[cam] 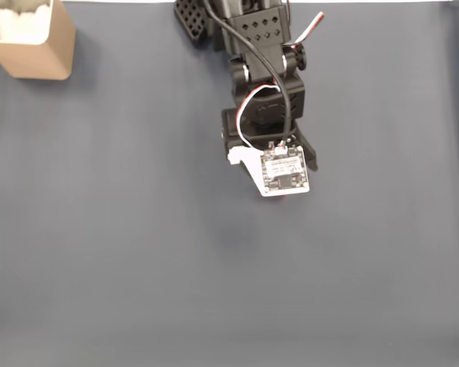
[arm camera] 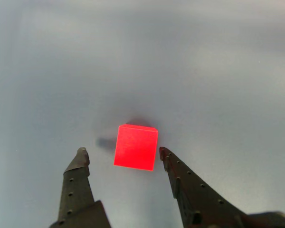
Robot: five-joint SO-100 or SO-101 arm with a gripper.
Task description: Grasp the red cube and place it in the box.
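- In the fixed view the box (cam: pixel 32 38) sits well off to the left of the tool, at the top corner; the frame cuts off its upper and left sides, and only part of its white inside shows.
- Also in the fixed view, the arm (cam: pixel 260 69) and the white circuit board (cam: pixel 284 172) on its wrist cover the tool from above, so its fingers cannot be made out there; a faint red glow shows at the board's lower edge.
- In the wrist view the tool (arm camera: pixel 122 154) stands open, its two dark fingers (arm camera: pixel 78 164) spread apart, their bases cut off by the bottom edge.
- The red cube (arm camera: pixel 136 147) rests on the grey-blue bench (arm camera: pixel 218 71) just ahead of the fingertips, between them and nearer the right one; whether that tip touches it is hard to tell.
- The tool holds nothing.
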